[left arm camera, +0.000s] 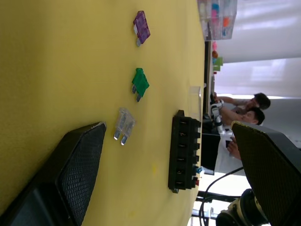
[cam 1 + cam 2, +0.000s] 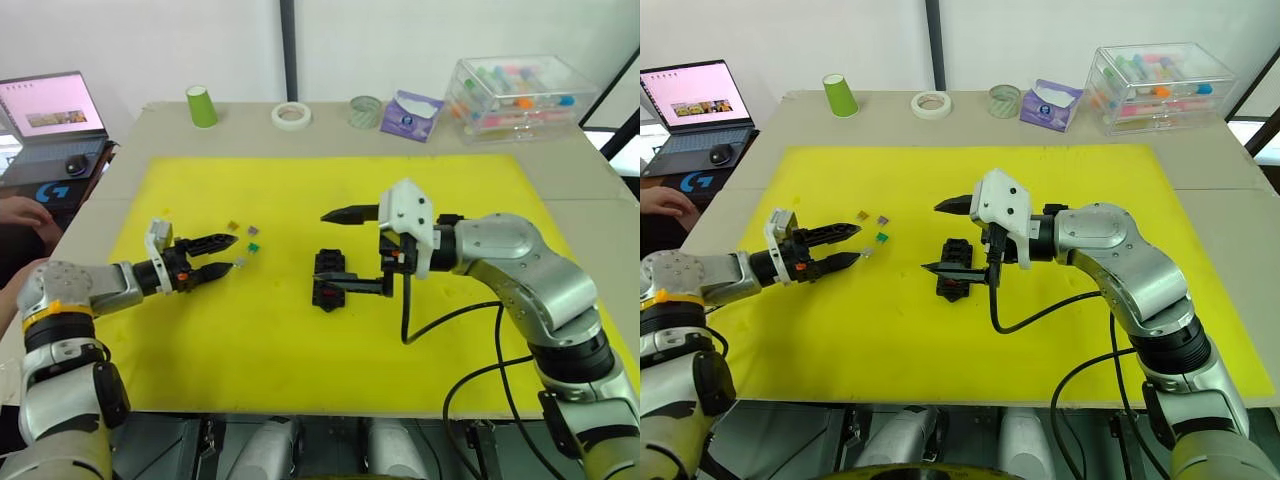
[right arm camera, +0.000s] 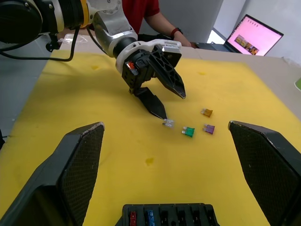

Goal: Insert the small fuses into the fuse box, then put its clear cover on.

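Left gripper [image 2: 226,254] spread, empty, beside clear fuse [image 2: 240,263].

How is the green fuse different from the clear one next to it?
The green fuse is opaque green; the clear fuse is see-through and colourless. The clear fuse lies closer to the left gripper, the green fuse beyond it. Both lie flat and loose on the yellow mat.

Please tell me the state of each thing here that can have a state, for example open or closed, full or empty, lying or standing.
Left claw: open, empty, beside the clear fuse.
Right claw: open, empty, over the fuse box.
Fuse box: uncovered, red and blue fuses in, other slots empty.
Green fuse: lying loose on the yellow mat.
Laptop: open, screen on.
Green cup: upside down.
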Available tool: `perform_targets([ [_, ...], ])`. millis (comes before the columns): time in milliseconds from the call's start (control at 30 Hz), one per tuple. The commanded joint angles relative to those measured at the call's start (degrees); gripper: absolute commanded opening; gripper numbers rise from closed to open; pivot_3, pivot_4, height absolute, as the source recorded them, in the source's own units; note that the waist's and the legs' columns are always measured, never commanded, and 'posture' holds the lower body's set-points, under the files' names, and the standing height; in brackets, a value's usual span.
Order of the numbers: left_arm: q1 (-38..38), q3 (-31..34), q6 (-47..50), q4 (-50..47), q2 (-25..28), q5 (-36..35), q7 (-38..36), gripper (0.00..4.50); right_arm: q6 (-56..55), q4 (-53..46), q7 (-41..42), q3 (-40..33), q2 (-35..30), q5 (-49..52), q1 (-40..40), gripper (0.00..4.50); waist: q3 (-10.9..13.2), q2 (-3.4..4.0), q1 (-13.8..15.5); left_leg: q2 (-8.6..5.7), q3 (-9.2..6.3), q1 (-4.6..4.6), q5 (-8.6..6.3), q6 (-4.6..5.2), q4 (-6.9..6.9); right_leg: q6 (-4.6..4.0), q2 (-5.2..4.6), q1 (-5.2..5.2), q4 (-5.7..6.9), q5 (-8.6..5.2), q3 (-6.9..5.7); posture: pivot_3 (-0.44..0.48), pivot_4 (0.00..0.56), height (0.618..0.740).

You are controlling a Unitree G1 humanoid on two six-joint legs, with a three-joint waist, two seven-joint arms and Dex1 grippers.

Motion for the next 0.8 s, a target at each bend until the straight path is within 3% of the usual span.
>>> perform_targets([
  [33, -1.15, -2.27, -1.51, 1.46, -0.22, 2.55, -1.64, 4.50, 0.09, -2.06, -0.20, -1.83, 0.20, 1.37, -1.14, 4.49, 0.00, 0.00, 0.06, 0.00, 0.00, 0.00, 0.00, 0.00, 0.00, 0.00, 0.00, 0.00, 0.00, 0.00, 0.00, 0.000, 0.150, 0.740],
  [800, -5.21, -7.94, -3.50, 3.55, -1.34, 9.02, -10.36, 4.50, 0.48, -2.14, -0.75, -1.19, 0.29, 1.43, -0.74, 4.49, -0.01, -0.01, 1.13, -0.04, 0.00, 0.00, 0.02, -0.02, 0.08, 0.00, 0.03, 0.04, 0.00, 0.00, -0.01, 0.000, 0.150, 0.740],
])
